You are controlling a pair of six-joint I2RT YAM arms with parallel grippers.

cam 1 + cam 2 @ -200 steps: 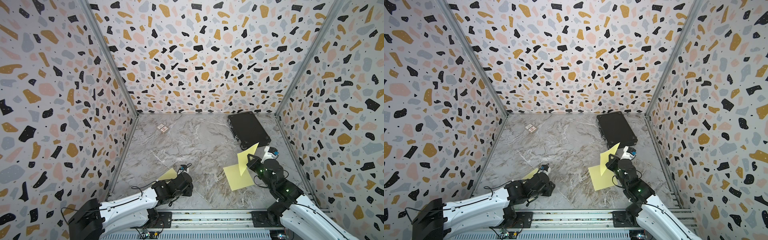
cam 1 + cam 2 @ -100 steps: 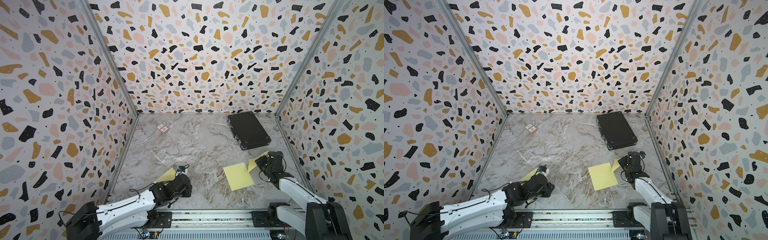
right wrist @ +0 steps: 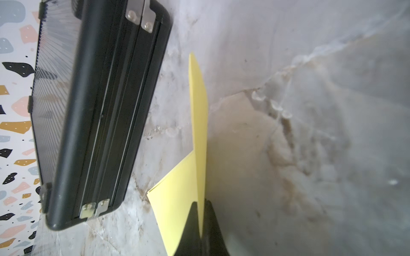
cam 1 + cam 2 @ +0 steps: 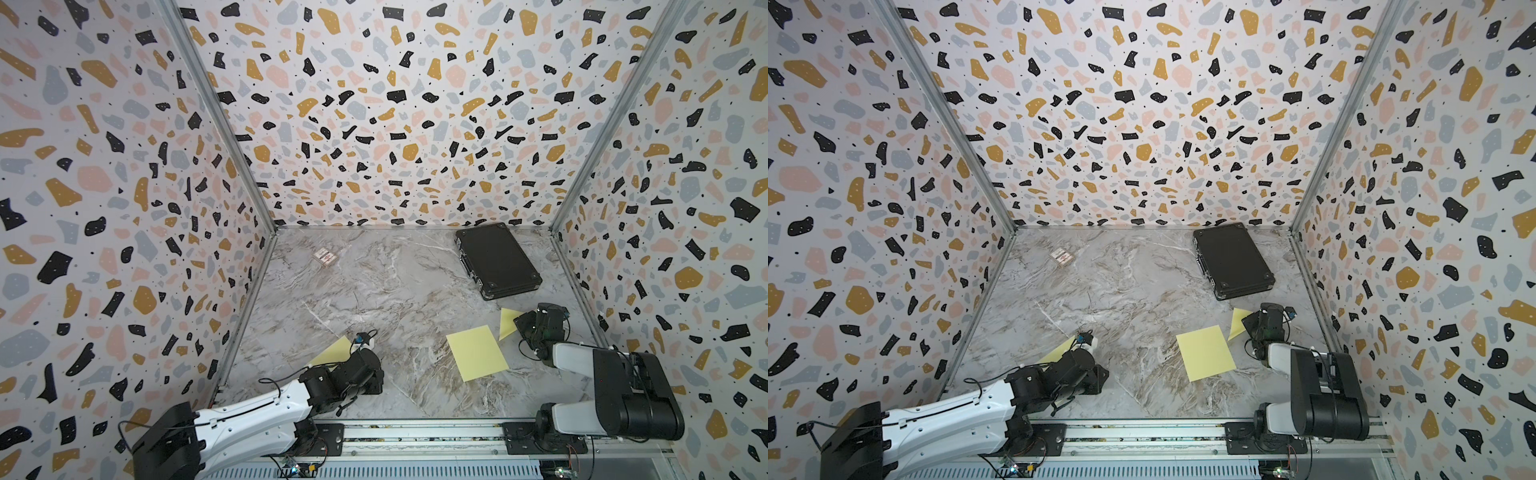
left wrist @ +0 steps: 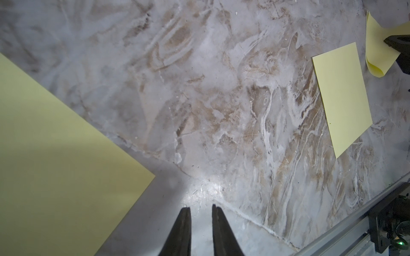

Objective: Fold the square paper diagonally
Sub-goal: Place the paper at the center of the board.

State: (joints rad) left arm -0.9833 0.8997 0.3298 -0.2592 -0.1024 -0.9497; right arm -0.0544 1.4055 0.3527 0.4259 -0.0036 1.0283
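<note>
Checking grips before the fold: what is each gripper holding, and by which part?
The right gripper pinches the bent yellow paper near one edge; the exact spot is hidden. The left gripper holds nothing, jaws slightly apart over the table.

Worktop (image 4: 395, 291): grey-brown marble pattern, walls on three sides. Lying on it:
- Black case (image 4: 496, 259), back right, flat and closed, skewed to the walls.
- Small box (image 4: 324, 256), back left, well apart from the case. Print is too small to read.
- Flat yellow sheet (image 4: 477, 352), front, right of centre. Fully down on the surface, unfolded.
- Second yellow sheet (image 4: 332, 353), front left, flat, partly covered in both top views.
- Third yellow sheet (image 4: 507, 322), between the case and the flat sheet. It's bent over on itself with one flap standing up. The lower flap looks to touch the surface just beside the case's near edge, but can't confirm.
</note>
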